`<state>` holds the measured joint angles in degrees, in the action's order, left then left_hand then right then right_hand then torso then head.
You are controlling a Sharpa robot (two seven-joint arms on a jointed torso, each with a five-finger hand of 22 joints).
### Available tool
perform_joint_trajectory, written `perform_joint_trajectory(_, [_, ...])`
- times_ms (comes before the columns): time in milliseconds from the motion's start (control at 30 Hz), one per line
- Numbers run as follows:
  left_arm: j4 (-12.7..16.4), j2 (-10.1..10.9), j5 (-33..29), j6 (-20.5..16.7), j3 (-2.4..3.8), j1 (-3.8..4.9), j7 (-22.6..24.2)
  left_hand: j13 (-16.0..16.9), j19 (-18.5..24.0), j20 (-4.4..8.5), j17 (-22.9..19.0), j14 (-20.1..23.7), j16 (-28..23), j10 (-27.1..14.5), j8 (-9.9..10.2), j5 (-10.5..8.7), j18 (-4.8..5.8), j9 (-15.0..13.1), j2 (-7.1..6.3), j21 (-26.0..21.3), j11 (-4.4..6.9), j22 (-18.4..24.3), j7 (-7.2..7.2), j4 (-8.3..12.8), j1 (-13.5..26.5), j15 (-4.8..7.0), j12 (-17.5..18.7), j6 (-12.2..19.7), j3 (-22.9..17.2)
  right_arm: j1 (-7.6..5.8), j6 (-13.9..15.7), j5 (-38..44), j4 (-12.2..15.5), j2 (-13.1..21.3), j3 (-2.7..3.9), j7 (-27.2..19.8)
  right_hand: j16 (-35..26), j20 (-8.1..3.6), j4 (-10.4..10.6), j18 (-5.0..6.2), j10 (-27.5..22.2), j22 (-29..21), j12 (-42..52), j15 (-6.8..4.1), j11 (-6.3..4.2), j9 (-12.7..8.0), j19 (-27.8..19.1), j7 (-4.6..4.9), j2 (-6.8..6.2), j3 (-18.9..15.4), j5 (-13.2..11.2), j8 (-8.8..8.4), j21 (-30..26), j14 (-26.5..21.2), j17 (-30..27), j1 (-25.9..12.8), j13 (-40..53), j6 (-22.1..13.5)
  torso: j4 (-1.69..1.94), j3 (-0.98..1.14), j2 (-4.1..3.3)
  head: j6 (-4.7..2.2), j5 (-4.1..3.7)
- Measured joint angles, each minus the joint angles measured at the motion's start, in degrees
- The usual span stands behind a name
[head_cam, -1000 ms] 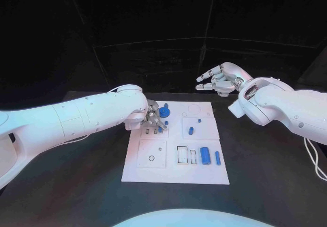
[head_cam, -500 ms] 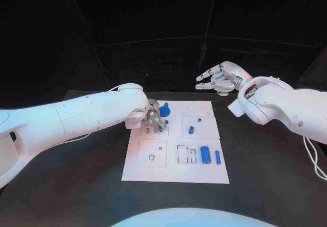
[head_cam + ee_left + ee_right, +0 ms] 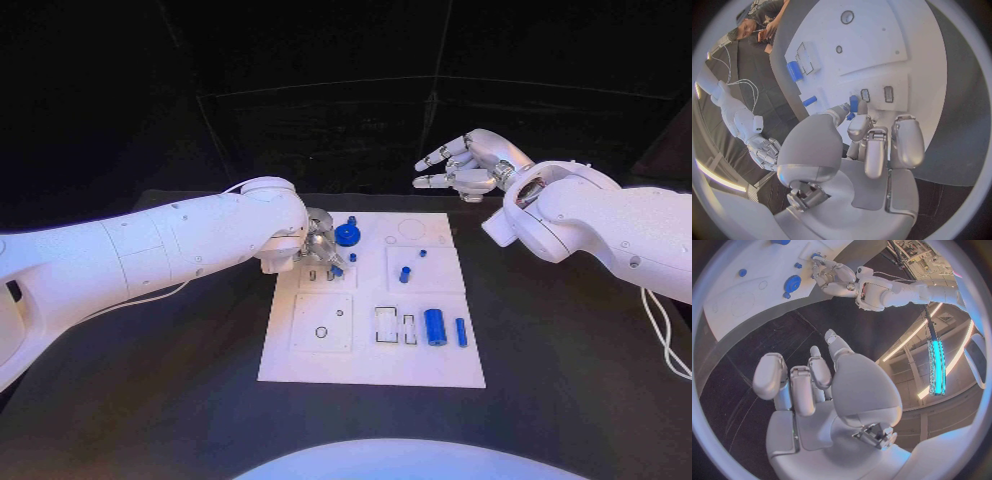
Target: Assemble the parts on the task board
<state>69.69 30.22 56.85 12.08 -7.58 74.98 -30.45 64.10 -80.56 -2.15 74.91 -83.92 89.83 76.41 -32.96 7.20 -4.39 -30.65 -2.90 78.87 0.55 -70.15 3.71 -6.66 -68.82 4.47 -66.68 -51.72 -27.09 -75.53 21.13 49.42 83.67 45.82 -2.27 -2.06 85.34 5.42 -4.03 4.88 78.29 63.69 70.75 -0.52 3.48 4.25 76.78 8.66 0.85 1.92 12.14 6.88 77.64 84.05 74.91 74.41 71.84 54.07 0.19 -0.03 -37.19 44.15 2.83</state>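
Peg, small, blue, cylindrical, pinched at fingertips of left hand, long axis clearly tilted over far-left block of task board. Slots, 2 small rectangular cutouts, lie just beyond left hand's fingertips; peg sits close beside them, judged next target. Left hand far nearer than right hand, which hangs raised beyond board's far edge, fingers spread, holding nothing. Board: matte white, flat plate. Gear-like blue part just beyond left hand. Hands: smooth silver metal.
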Motion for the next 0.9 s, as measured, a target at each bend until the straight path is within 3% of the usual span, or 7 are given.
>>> perform_joint_trajectory(167, [1.72, 1.84, -1.91, -2.37, 0.0, 0.0, 0.53, 0.15, 0.0, 0.0, 0.0, 0.0, 0.0, 0.29, -1.05, 0.35, 0.0, -1.18, -1.26, 0.0, 0.28, -0.21, 0.0, 0.67, 2.31, 0.0, -0.32, 0.0, -3.65, 0.0, -0.07, 0.0, -0.13, -0.03, 0.0, 0.0, 0.0, 0.0, 0.1, 0.0, 0.0, 0.0, 0.0, 0.0, 0.0, -0.02, 0.0, 0.0, 0.0, -0.1, 0.0, 0.0, 0.0, 0.0, 0.0, 0.0, 0.0, 0.0, 0.07, 0.01, 0.01, 0.05, 0.14])
perform_joint_trajectory(433, [5.43, 4.69, -4.43, -7.34, 0.0, -0.08, 0.96, 0.48, 0.01, 0.01, 0.0, 0.0, 0.0, 0.78, -1.63, 0.36, 0.0, -1.78, -1.49, 0.0, 0.38, -0.49, 0.01, 1.06, 3.08, 0.0, -0.8, -0.01, -4.65, 0.0, -0.16, 0.0, -0.2, 0.02, 0.0, 0.05, 0.0, 0.0, 0.15, 0.0, 0.0, -0.05, 0.0, 0.0, 0.0, -0.05, 0.0, 0.0, 0.0, -0.15, 0.0, 0.0, 0.0, 0.0, 0.0, 0.0, 0.0, 0.0, 0.13, 0.04, 0.02, 0.38, 0.6])
perform_joint_trajectory(667, [7.56, 6.55, -5.39, -11.74, -0.05, -0.81, 1.36, 0.48, 0.01, 0.01, 0.0, 0.0, 0.0, 0.78, -1.72, 0.34, 0.0, -1.96, -1.94, 0.0, 0.38, -0.56, 0.01, 1.91, 3.54, 0.0, -0.95, -0.01, -5.51, 0.0, -0.21, 0.0, -0.28, 0.27, 0.0, 0.08, 0.0, 0.0, 0.15, 0.0, 0.0, -0.05, 0.0, 0.0, 0.0, -0.05, 0.0, 0.0, 0.0, -0.15, 0.0, 0.0, 0.0, 0.0, 0.0, 0.0, 0.0, 0.0, 0.37, 0.08, 0.09, 0.64, 0.85])
perform_joint_trajectory(900, [7.72, 6.92, -4.23, -14.85, -0.09, -1.81, 1.6, 0.35, 0.02, 0.02, 0.0, 0.0, 0.0, 0.78, -2.12, 0.32, 0.0, -2.22, -2.07, 0.0, 0.38, -0.55, -0.14, 2.36, 4.18, 0.0, -0.95, 0.16, -6.27, 0.0, -0.22, 0.0, -0.33, 0.37, -0.01, 0.1, 0.0, 0.0, 0.15, 0.0, 0.0, -0.04, 0.0, 0.0, 0.0, -0.04, 0.0, 0.0, 0.0, -0.15, 0.0, 0.0, 0.0, 0.0, 0.0, 0.0, 0.0, 0.0, 0.7, 0.21, 0.18, 0.91, 0.8])
